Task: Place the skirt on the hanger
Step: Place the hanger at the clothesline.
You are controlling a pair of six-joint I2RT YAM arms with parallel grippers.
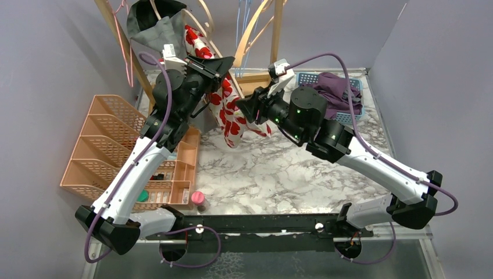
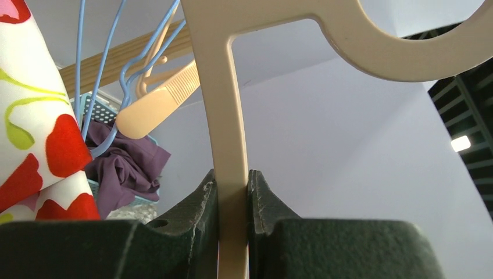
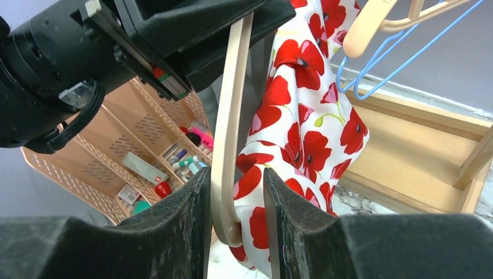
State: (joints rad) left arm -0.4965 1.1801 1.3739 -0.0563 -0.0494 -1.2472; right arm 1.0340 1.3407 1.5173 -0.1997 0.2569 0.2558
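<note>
A white skirt with red poppies (image 1: 231, 113) hangs from the beige plastic hanger (image 3: 230, 110), draped down above the marble table. My left gripper (image 2: 232, 187) is shut on the hanger's upright bar (image 2: 227, 116), up by the rack (image 1: 224, 64). My right gripper (image 3: 235, 189) stands open around the hanger's lower curved end. That end rests against the left finger (image 3: 186, 215), with skirt cloth (image 3: 308, 122) in the gap beside the right finger. In the top view the right gripper (image 1: 249, 107) sits against the skirt's right side. The skirt (image 2: 40, 133) also shows at the left of the left wrist view.
An orange perforated organizer (image 1: 107, 145) with small items stands at the left. A blue basket holding purple cloth (image 1: 337, 90) sits back right. A wooden rack (image 1: 258, 81) carries blue wire hangers (image 3: 395, 52) and another beige hanger (image 2: 160, 102). A pink-capped bottle (image 1: 199, 200) stands near the front.
</note>
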